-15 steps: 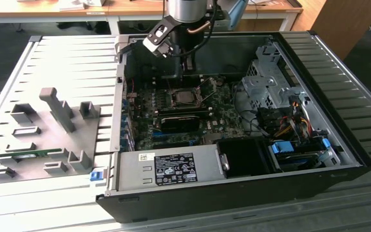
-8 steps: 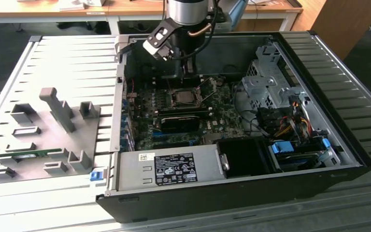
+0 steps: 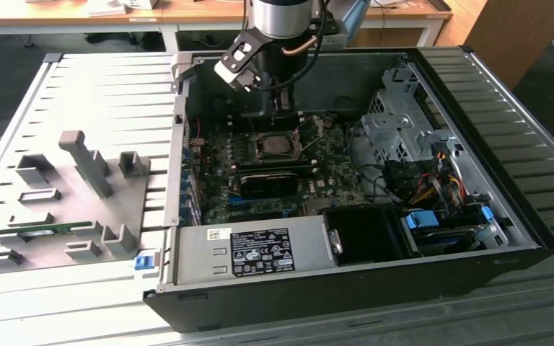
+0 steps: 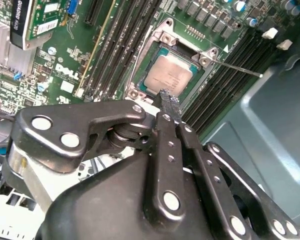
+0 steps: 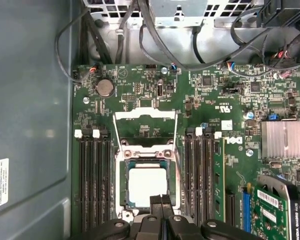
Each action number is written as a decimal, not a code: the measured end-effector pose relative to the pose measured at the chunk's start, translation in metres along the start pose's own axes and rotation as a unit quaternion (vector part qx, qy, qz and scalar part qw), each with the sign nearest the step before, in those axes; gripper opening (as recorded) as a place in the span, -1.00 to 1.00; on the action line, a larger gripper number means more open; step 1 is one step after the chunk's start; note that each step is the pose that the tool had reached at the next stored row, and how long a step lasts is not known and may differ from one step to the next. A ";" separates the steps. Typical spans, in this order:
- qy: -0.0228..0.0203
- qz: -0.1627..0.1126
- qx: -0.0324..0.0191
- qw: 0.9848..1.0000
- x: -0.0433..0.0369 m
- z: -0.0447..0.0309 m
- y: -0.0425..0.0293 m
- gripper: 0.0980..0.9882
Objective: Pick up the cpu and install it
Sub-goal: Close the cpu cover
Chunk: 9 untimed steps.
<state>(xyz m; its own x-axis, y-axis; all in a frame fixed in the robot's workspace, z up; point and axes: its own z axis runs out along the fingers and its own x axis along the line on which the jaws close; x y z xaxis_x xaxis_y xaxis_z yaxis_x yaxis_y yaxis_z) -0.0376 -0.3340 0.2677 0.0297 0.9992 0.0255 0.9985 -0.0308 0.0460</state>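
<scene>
Seeing cpu (image 5: pixel 146 186) seated in the motherboard socket (image 5: pixel 123 190), load frame (image 5: pixel 145 116) flipped open. My claw (image 5: pixel 161 200) hovers just over its edge, fingers together, empty.

**Arm and Gripper: External Appearance**

In the exterior view, the arm (image 3: pixel 281 16) is presenting a silver-grey cylindrical wrist section. A black angled bracket (image 3: pixel 237 59) with light round openings is sitting beside a copper-coloured cable (image 3: pixel 303 47). In both wrist views, the gripper (image 4: pixel 168 101) is showing glossy black linkage bars. Round silver pins (image 4: pixel 42 123) are joining the bars, which are tapering into two slim black fingers (image 5: pixel 156 204).
</scene>
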 end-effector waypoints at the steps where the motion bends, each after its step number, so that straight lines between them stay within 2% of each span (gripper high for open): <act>1: 0.000 0.000 0.000 1.000 0.0000 0.0001 0.0010 -0.98; 9: 0.000 0.000 0.000 1.000 0.0003 0.0006 0.0112 -0.98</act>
<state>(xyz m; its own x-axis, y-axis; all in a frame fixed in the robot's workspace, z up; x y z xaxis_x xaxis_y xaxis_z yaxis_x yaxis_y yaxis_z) -0.0264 -0.3340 0.2677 0.0297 0.9992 0.0254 0.9985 -0.0308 0.0455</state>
